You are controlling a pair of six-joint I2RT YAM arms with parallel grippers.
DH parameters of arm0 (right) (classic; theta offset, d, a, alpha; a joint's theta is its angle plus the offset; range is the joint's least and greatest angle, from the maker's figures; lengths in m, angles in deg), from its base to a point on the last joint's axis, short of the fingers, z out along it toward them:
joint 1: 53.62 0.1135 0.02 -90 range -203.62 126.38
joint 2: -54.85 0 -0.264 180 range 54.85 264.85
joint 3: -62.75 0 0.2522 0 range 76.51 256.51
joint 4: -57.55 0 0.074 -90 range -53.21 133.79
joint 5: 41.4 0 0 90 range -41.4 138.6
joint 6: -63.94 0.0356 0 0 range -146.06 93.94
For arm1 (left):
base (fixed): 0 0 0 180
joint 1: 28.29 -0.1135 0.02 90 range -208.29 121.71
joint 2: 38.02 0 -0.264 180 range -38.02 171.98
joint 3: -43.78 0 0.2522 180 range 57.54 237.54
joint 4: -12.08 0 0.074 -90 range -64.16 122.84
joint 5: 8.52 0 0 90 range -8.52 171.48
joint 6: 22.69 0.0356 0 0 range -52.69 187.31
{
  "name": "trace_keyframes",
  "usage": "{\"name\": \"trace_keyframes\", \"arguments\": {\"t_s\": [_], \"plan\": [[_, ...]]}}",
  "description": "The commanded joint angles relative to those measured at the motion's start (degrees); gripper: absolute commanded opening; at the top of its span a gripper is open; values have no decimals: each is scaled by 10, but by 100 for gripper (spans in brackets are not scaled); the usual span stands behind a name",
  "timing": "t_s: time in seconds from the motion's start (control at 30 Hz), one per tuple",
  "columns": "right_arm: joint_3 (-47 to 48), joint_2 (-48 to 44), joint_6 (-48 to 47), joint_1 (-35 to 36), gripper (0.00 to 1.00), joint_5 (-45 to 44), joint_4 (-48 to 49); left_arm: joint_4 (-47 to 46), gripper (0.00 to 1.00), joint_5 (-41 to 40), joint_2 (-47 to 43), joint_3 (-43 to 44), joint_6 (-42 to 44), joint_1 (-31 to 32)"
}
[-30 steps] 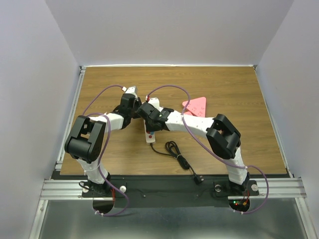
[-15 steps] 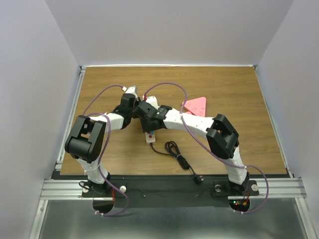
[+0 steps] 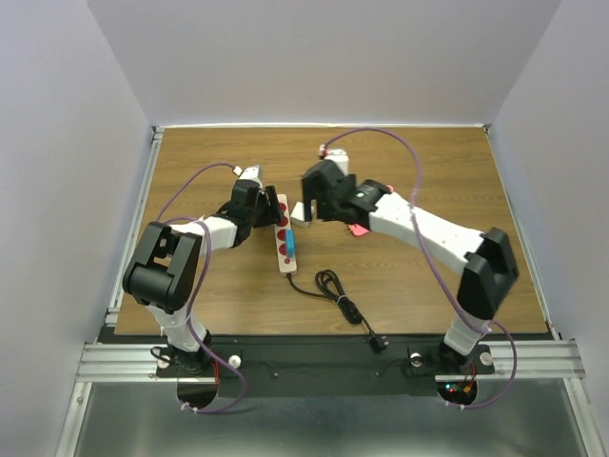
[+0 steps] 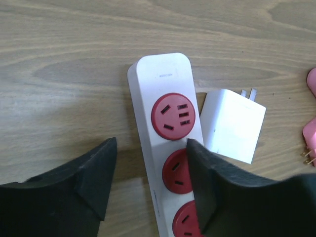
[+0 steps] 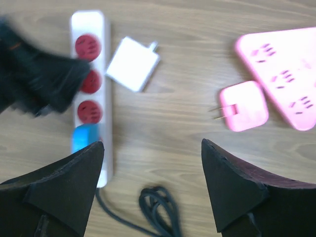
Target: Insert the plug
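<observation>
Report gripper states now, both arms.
Left gripper: open over the strip, holding nothing.
Right gripper: open, empty.

**Wood tabletop between pale walls**

A brown wood-grain tabletop (image 3: 457,181) is boxed in by plain white walls (image 3: 314,57) at the back and on both sides. Aluminium rails (image 3: 314,360) run along its near edge and left side. A grey metal sheet (image 3: 314,419) lies below. The light is soft and even.
</observation>
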Motion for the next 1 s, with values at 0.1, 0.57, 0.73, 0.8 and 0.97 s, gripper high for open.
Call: {"name": "trace_keyframes", "arguments": {"t_s": [0.1, 0.57, 0.73, 0.8, 0.97], "plan": [[-176, -125, -33, -143, 85, 97, 105, 12, 88, -49, -108, -17, 30, 8], [-357, -179, -47, -274, 85, 257, 231, -85, 94, -92, -205, -39, 146, 178], [-370, -216, -45, -359, 85, 313, 253, -126, 94, -14, -107, -1, 227, 245], [-369, -236, -47, -389, 86, 346, 257, -152, 94, 11, -64, 20, 261, 258], [-371, -276, -45, -422, 86, 401, 265, -137, 93, 72, 26, 94, 288, 268]]}}
